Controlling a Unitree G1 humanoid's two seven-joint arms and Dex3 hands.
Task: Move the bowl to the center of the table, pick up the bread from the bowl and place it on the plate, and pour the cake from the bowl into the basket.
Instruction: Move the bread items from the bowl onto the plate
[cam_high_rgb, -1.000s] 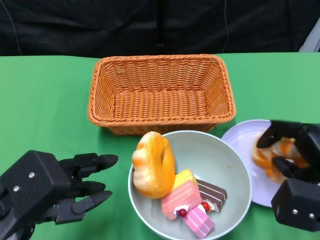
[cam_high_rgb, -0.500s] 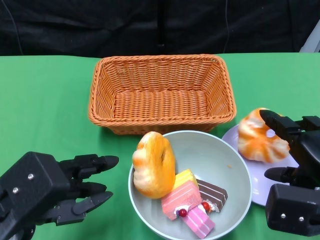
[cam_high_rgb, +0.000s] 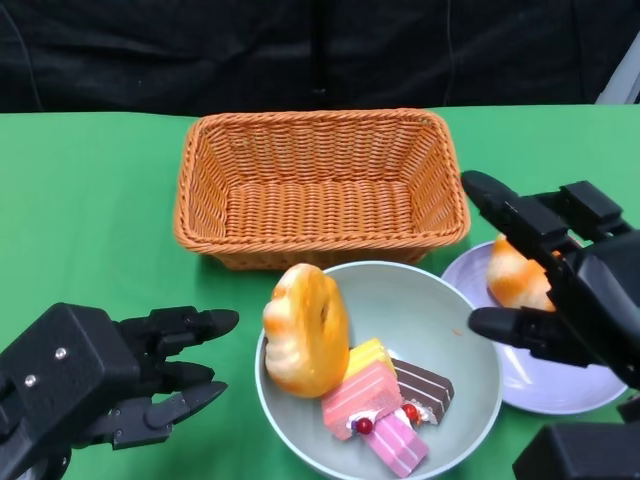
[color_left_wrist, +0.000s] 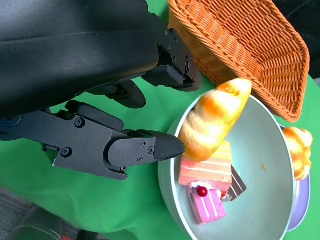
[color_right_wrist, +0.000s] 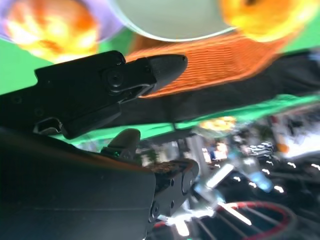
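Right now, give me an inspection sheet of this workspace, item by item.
Surface: green table.
Job's things: bowl holds one bread and cake pieces; second bread lies on the plate; basket has nothing in it.
Clutter: nothing seen.
Hands: left hand open beside the bowl; right hand open above the plate.
Cables: nothing seen.
Surroundings: black backdrop.

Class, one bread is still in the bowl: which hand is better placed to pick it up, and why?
Probably the left hand: it is open beside the bowl, on the side where the bread leans. The right hand hovers over the plate.
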